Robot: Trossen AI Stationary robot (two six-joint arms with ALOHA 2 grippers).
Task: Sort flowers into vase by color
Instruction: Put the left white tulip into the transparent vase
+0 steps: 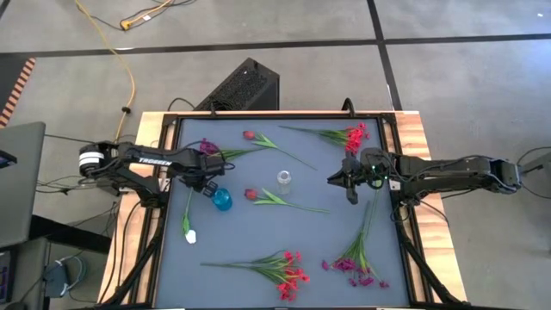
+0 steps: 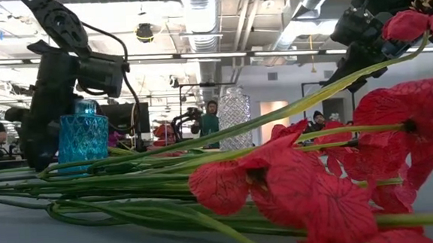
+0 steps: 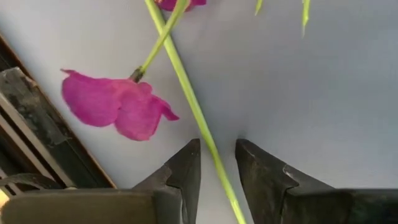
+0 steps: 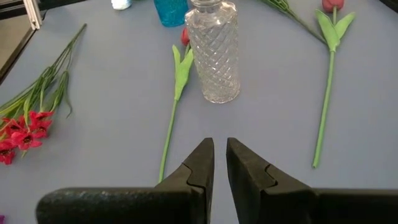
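We see the left gripper low over the mat at its far left, just beside the blue vase. In its wrist view its fingers stand a little apart, one on each side of the green stem of a white bud; whether they press the stem we cannot tell, as the stem seems thinner than the gap. A magenta sprig lies at the mat's far left corner.

The right gripper hangs over the right half of the mat, pointing toward the clear vase at the middle. Its fingers are nearly together with a thin slit between them, and nothing sits in the slit.

The other flowers lie flat on the mat. One tulip lies far of the clear vase, and a second tulip lies just near of it, its stem running right. A red sprig lies at the far right, and another red sprig lies at the near edge, close to the low camera, where its blossoms fill the picture. A second magenta sprig lies at the near right. The white bud lies at the near left, near of the blue vase.

Both vases stand upright, well apart from each other.
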